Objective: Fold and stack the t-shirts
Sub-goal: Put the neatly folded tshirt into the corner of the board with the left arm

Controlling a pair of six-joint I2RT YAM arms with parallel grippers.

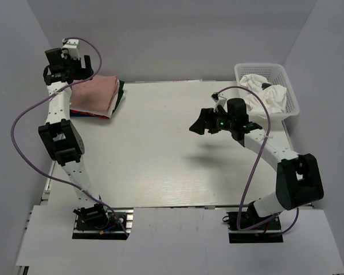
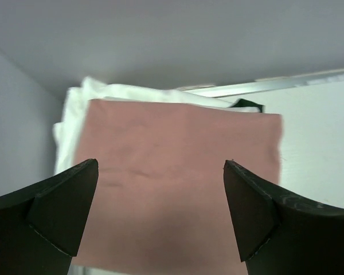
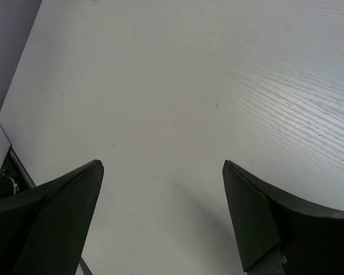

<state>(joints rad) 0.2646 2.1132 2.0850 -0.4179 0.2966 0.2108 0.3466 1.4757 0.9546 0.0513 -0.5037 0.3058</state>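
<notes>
Pink t-shirt (image 2: pixel 178 143) folded atop stack (image 1: pixel 116 98); we see it beneath left gripper (image 2: pixel 160 165), jaws spread wide, untouched. Right gripper (image 3: pixel 162 164) spread, empty, above table (image 3: pixel 189 86).

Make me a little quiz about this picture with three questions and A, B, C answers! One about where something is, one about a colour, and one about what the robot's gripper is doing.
1. Where on the table is the stack of folded t-shirts?
A. at the far left corner
B. in the middle
C. at the near right corner

2. What colour is the top t-shirt of the stack?
A. yellow
B. pink
C. black

3. How is the right gripper?
A. shut on a white t-shirt
B. shut on a red t-shirt
C. open, with nothing in it

Answers:
1. A, because the top view shows the stack at the far left corner, under the left arm.
2. B, because the left wrist view shows dusty pink cloth on top.
3. C, because the right wrist view shows its fingers wide apart over bare table.
</notes>
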